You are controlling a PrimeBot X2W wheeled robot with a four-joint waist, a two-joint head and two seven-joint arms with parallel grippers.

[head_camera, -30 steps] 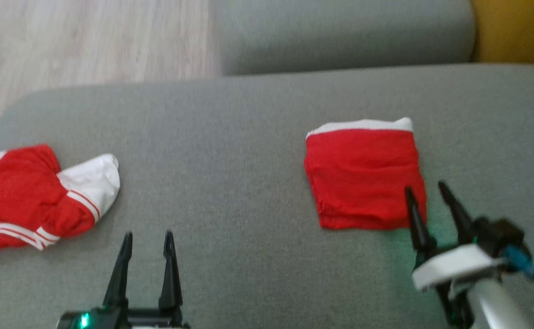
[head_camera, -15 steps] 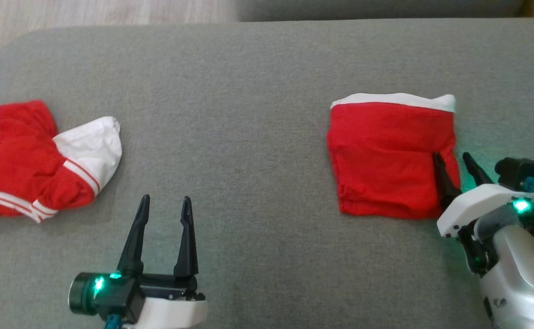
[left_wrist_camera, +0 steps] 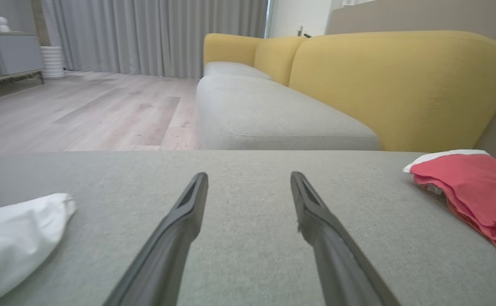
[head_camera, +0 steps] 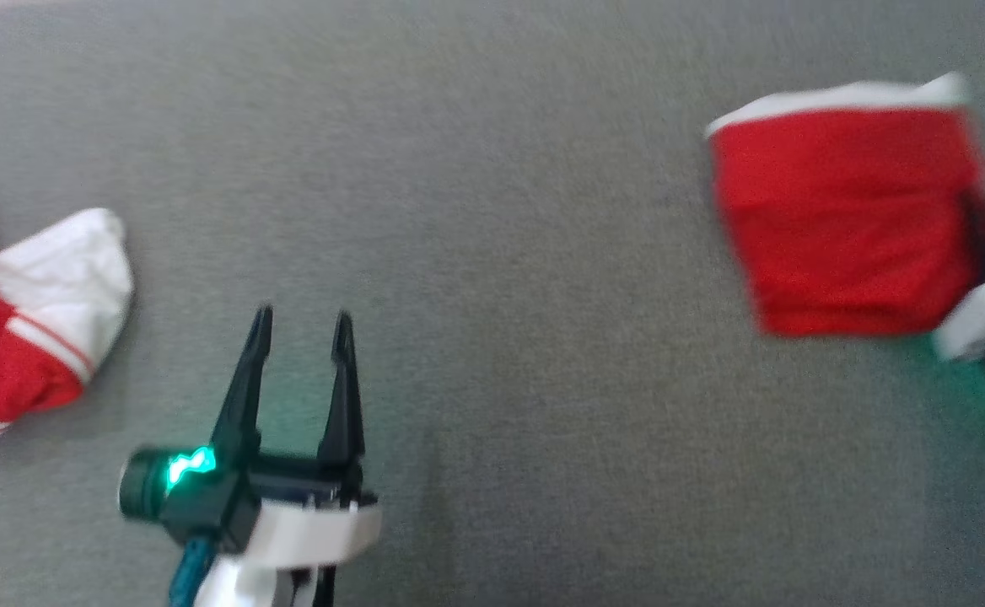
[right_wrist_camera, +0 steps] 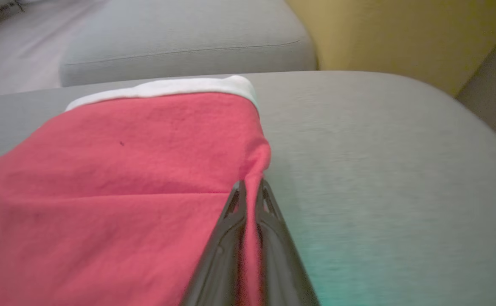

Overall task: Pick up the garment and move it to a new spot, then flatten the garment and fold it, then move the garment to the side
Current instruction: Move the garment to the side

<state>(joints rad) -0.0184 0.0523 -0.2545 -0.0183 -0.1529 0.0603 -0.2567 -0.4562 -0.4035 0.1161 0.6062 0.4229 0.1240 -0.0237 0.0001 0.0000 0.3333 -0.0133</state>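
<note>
One folded garment (head_camera: 838,219), red with a white band along its far edge, lies flat on the grey seat cushion (head_camera: 501,211), toward the robot's right and well apart from everything else. Stacked layers show along its near edge in the left wrist view, so the fold looks done. The step in hand, by my reading, is the shift to the side.

Right gripper (right_wrist_camera: 249,187) sits at the garment's right edge, fingers pressed together with a ridge of red cloth pinched between them. The head view is blurred there, so you can't tell how many layers are caught.

The hold is on one edge only. If you lift high, expect the lower layers to hang and the fold to open. Better to keep low and slide the stack across the cushion, slowly, pulling in line with the pinch rather than twisting. Let go only once it lies flat.

Left gripper (head_camera: 303,316) hovers over bare cushion, fingers apart, nothing between them. A second garment (head_camera: 45,287), red and white and rumpled, lies at the far left; steer away from it.
</note>
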